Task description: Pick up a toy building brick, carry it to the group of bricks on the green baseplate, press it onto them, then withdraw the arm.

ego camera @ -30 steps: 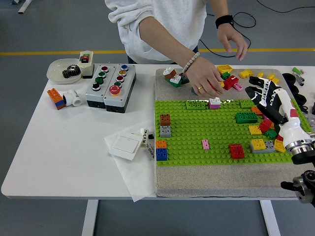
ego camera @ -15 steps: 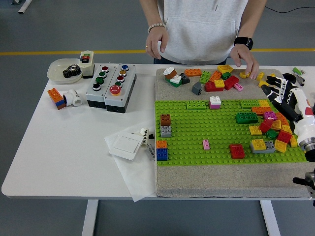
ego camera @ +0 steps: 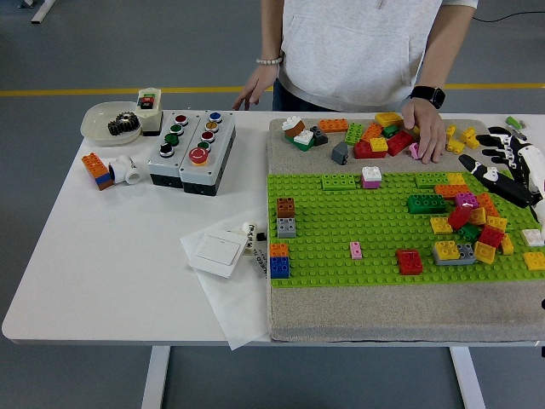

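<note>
Since the earlier frame the right hand [ego camera: 509, 167] had pulled back toward the right edge, off the brick cluster [ego camera: 473, 223] and now at the far-right corner of the green baseplate [ego camera: 341, 234]. Fingers [ego camera: 494, 176] were spread apart & extended, pointing left, holding nothing; wrist mostly cut off by the frame edge. Left arm not visible. The cluster of red, yellow, orange, green & magenta bricks sat on the baseplate's right side, just beside the hand. Person at the far side of the worktop [ego camera: 128, 256] had shifted too: one hand [ego camera: 426, 132] rested palm-down on the loose bricks [ego camera: 375, 136] beyond the baseplate, the other hand [ego camera: 249, 90] w/ fingertips near the worktop's far edge
</note>
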